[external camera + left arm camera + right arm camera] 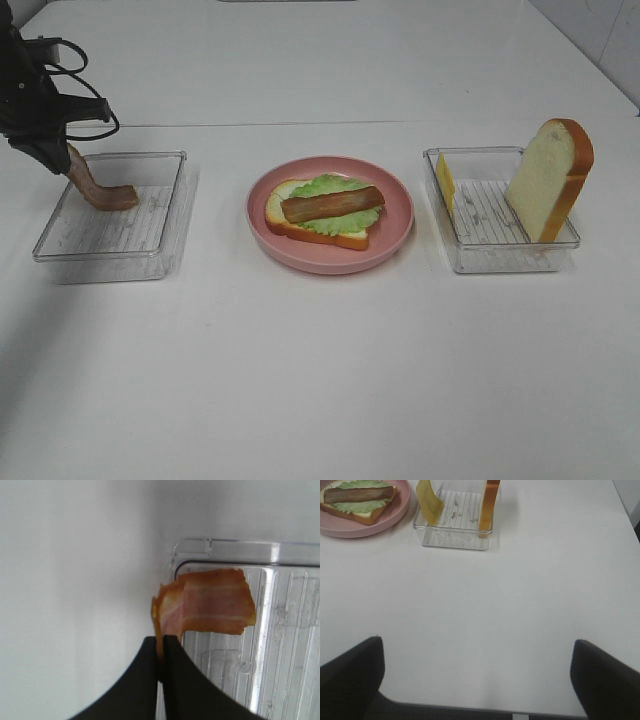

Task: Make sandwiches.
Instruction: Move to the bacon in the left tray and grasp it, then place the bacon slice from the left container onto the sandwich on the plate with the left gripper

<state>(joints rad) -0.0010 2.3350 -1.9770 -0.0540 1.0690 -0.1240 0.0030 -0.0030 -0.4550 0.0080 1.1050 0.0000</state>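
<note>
The open sandwich [322,212] lies on the pink plate [335,262]: one bread slice, green lettuce and one bacon strip on top. My left gripper [60,160] hangs over the back left corner of the left tray [110,255], shut on the end of a second bacon strip [102,192]. That strip droops and its free end curls down into the tray. In the left wrist view the black fingers [177,680] pinch the bacon strip [212,602] edge-on. My right gripper [476,642] is open over bare table, with nothing between its fingers, well short of the sandwich [357,500].
The right tray [500,258] holds a yellow cheese slice [445,183] leaning on its left wall and a bread slice [550,178] standing on edge at its right. The right wrist view shows that tray [452,540], cheese [430,502] and bread [490,502] beside the plate [370,527].
</note>
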